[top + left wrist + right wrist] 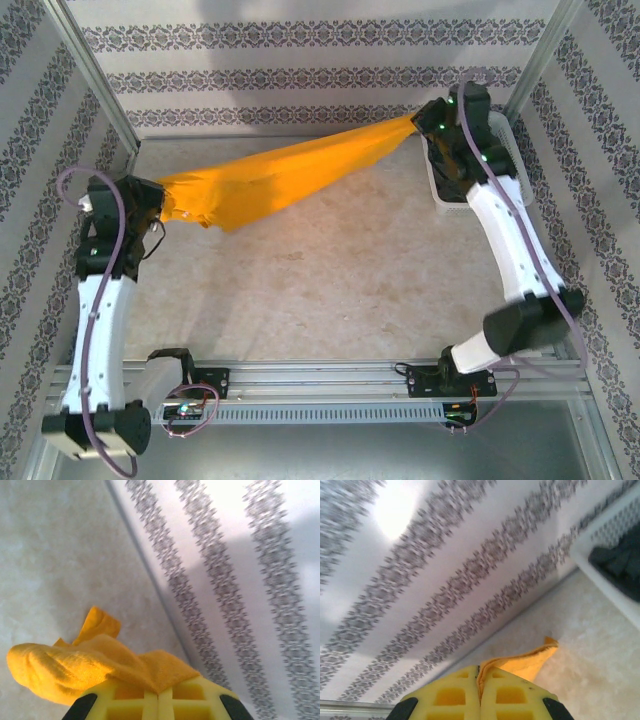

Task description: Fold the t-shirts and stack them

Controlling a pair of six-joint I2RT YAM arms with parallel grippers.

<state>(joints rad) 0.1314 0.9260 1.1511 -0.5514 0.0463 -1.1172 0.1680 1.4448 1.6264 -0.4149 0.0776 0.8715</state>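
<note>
At the left wrist, the yellow fingers of the left gripper (158, 692) are seen closed together, with a bunched edge of the soft mustard-orange cloth t-shirt (75, 665) clamped between them. A thick fold of the cloth is heaped over the fingers and spills to the left above the pale marbled tabletop (330, 300).

At the right wrist, the right gripper (479, 672) is likewise shut tight, and a thin orange edge of the same shirt is pinched in the seam between its yellow fingers, with a small pointed corner sticking out beyond them.

From above, the shirt is shown pulled into a long band between the two grippers, running from the left side of the table to the far right corner. It is widest near the left gripper, where a loose fold hangs down; whether that fold touches the table cannot be told.

Just beside the right gripper, a white plastic lattice basket (600, 575) is seen, with a dark charcoal grey cloth t-shirt (617, 562) crumpled inside it.
</note>
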